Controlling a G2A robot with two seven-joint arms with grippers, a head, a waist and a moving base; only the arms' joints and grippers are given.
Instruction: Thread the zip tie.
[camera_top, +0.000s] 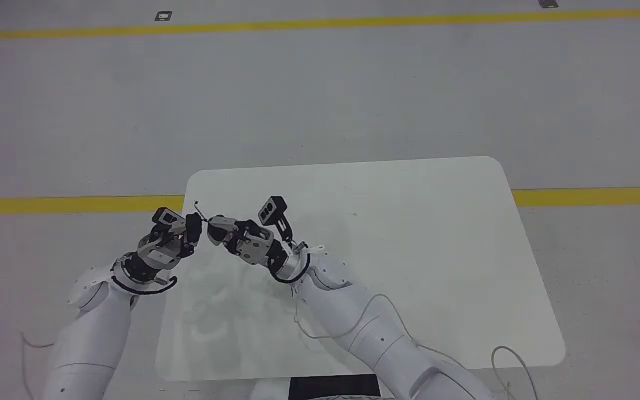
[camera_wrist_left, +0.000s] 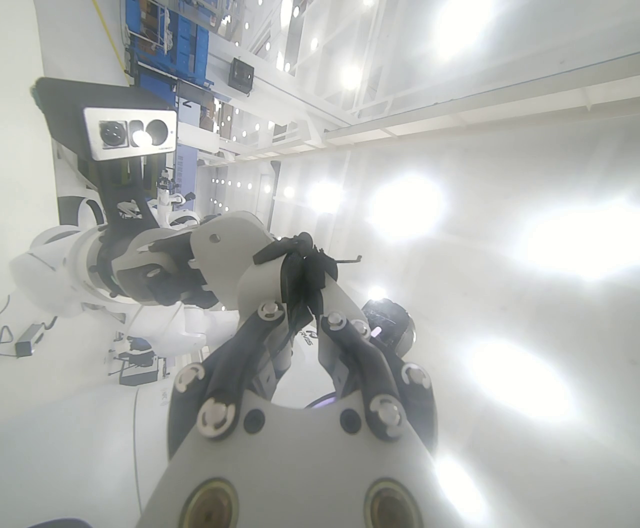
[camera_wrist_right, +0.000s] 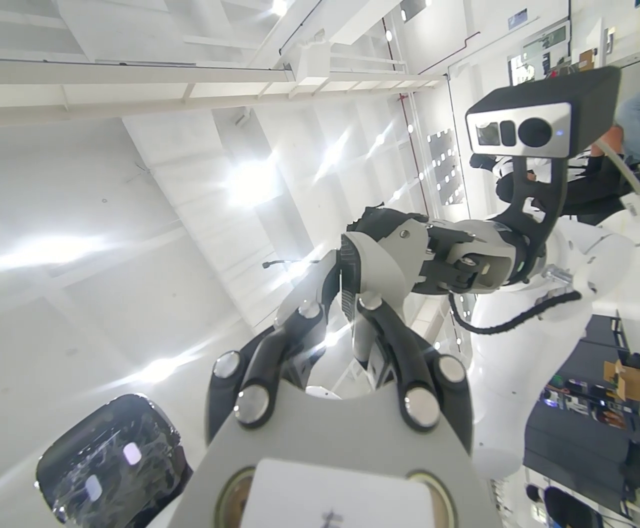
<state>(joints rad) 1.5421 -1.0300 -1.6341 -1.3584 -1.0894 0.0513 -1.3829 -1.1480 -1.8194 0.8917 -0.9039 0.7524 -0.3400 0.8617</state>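
The zip tie (camera_top: 198, 211) is a thin black strip held in the air above the left part of the white table (camera_top: 420, 250). My left gripper (camera_top: 193, 230) and right gripper (camera_top: 213, 230) meet tip to tip there, both shut on the zip tie. In the left wrist view my left gripper (camera_wrist_left: 306, 295) pinches it, and a short end of the zip tie (camera_wrist_left: 346, 259) sticks out past the fingertips. In the right wrist view my right gripper (camera_wrist_right: 339, 272) grips it, with the zip tie (camera_wrist_right: 287, 261) poking out sideways. The part between the pads is hidden.
The grippers hang near the table's left edge (camera_top: 184, 215). A long pale cable hangs along the right arm. The table's right half is bare. Grey floor with yellow lines (camera_top: 320, 24) surrounds it.
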